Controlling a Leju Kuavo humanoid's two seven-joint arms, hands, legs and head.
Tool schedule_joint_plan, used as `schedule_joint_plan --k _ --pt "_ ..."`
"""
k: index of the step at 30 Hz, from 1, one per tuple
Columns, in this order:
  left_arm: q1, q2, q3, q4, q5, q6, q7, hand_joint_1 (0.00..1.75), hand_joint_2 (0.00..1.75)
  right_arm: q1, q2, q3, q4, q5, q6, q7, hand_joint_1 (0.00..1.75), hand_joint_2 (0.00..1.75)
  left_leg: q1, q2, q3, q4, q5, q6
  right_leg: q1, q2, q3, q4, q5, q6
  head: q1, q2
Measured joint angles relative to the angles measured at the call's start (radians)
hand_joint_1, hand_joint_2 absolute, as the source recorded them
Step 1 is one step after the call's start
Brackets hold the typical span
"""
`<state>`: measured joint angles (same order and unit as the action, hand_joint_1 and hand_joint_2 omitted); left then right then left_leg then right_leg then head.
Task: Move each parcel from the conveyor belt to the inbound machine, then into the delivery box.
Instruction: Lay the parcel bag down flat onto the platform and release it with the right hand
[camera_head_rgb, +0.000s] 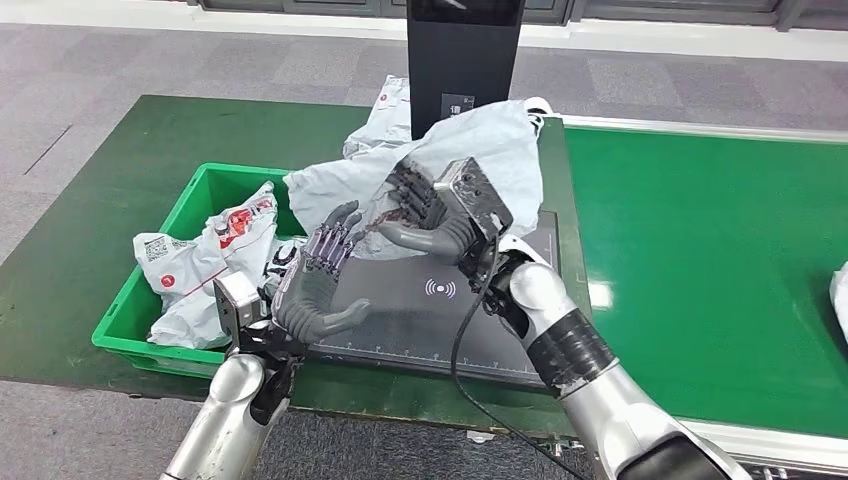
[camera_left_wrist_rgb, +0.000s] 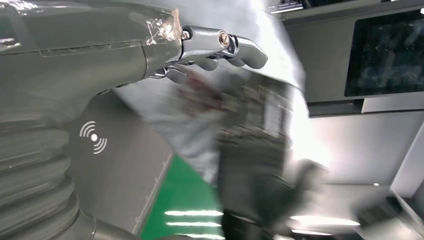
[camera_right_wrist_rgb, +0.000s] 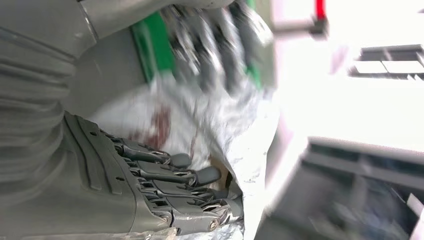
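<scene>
Pale grey parcel (camera_head_rgb: 470, 150) with a dark red smear; green crate (camera_head_rgb: 190, 205) of white bags (camera_head_rgb: 200, 265) printed red and black; dark grey scanner pad (camera_head_rgb: 420, 320) with a white wireless mark; green belt (camera_head_rgb: 700, 260); black post (camera_head_rgb: 462, 55); silver arms, grey hands

**Green table and what sits on it**

A dark green matte table (camera_head_rgb: 120, 190) carries a bright green plastic crate (camera_head_rgb: 150, 310). Just right of the crate lies a flat dark grey scanner pad (camera_head_rgb: 440, 320); behind the pad stands a black upright column (camera_head_rgb: 462, 60).
</scene>
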<state>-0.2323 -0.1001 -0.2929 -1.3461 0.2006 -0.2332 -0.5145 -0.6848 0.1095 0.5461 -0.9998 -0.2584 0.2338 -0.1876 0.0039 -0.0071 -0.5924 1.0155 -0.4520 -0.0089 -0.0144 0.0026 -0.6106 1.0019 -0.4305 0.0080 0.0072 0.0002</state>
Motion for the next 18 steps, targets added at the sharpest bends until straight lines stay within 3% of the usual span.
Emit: schedule_joint_plan --k 5,10,18 --pt "0.024 0.001 0.010 -0.021 -0.019 0.020 0.015 0.00 1.75 0.139 -0.054 -0.117 -0.306 0.099 -0.205 -0.035 0.00 1.75 0.000 -0.001 -0.001 0.000 -0.001 0.001 0.000 -0.001 0.000 -0.001 0.000 0.000 0.000 0.000" --pt "0.031 -0.014 0.023 -0.033 -0.046 0.021 0.046 0.00 1.75 0.278 -0.065 -0.249 -0.487 0.155 -0.334 -0.043 0.00 1.75 0.000 -0.001 -0.001 0.000 -0.002 0.001 0.000 -0.001 0.000 -0.001 -0.001 0.001 0.000 0.000" --pt "0.006 -0.040 0.024 -0.011 -0.061 0.020 0.062 0.00 1.75 0.403 -0.064 -0.370 -0.589 0.186 -0.397 -0.045 0.00 1.75 0.000 0.000 -0.001 0.000 -0.002 0.001 0.000 0.000 0.000 -0.001 -0.001 0.001 0.000 0.000"
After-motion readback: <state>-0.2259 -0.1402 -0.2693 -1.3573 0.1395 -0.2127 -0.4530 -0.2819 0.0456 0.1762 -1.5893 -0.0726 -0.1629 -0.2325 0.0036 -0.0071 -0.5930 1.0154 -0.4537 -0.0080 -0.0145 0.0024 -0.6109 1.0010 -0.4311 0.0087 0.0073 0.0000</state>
